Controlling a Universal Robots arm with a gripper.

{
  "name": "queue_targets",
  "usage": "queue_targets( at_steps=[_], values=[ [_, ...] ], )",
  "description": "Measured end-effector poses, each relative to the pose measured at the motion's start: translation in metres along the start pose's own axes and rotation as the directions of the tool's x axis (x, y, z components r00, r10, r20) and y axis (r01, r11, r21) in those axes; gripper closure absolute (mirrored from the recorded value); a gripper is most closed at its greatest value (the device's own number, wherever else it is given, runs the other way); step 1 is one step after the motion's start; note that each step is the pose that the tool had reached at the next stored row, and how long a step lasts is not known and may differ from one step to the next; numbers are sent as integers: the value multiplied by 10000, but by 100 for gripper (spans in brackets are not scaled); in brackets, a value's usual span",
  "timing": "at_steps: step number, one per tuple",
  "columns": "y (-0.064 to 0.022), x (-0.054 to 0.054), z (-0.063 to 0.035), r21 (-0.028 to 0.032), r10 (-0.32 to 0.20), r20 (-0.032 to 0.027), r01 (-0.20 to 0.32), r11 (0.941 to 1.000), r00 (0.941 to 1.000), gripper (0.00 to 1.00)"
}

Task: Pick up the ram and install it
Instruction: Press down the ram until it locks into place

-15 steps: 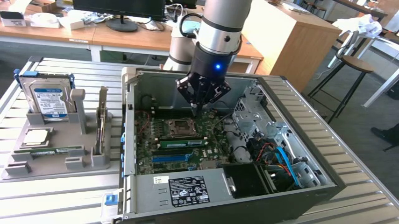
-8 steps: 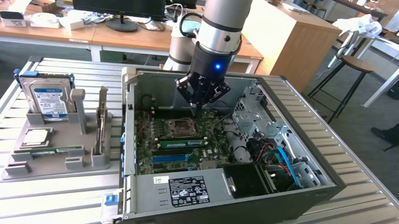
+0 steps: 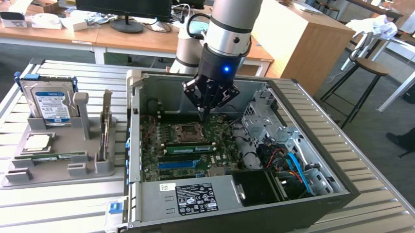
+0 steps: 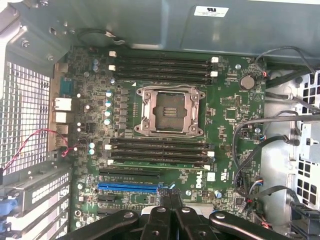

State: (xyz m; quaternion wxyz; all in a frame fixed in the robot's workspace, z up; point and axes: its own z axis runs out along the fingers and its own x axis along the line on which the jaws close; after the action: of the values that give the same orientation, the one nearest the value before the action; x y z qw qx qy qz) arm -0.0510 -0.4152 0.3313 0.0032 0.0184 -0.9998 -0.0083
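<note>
Pincer [image 3: 204,115] hangs inside the open PC case [image 3: 337,189], fingers together, holding nothing, above the motherboard [image 4: 230,115] near the CPU socket [image 4: 167,111]. Ram [image 3: 52,157] lies well apart on the grey holder [image 3: 84,170] outside. Judgement: open wide, grasp stick by long edges.
</note>
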Motion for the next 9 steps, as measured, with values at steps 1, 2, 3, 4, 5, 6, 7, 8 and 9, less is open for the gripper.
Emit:
queue_targets(
  at_steps=[1, 2, 3, 4, 5, 6, 7, 8, 9],
  values=[
    [0, 0, 0, 0, -10, -1, 10, 10000, 10000, 90],
    [0, 0, 0, 0, -26, -1, 26, 10000, 10000, 90],
    [0, 0, 0, 1, -45, -1, 45, 10000, 10000, 90],
    [0, 0, 0, 1, -60, -1, 60, 10000, 10000, 90],
    [0, 0, -1, 1, -72, -2, 72, 10000, 10000, 90],
    [1, 0, -4, 0, -87, -2, 87, 10000, 10000, 90],
    [1, 0, -9, 1, -103, -2, 103, 9999, 9999, 90],
    [1, 0, -16, 2, -118, -3, 118, 9999, 9999, 90],
    [1, 0, -24, 2, -131, -3, 131, 9999, 9999, 90]
  ],
)
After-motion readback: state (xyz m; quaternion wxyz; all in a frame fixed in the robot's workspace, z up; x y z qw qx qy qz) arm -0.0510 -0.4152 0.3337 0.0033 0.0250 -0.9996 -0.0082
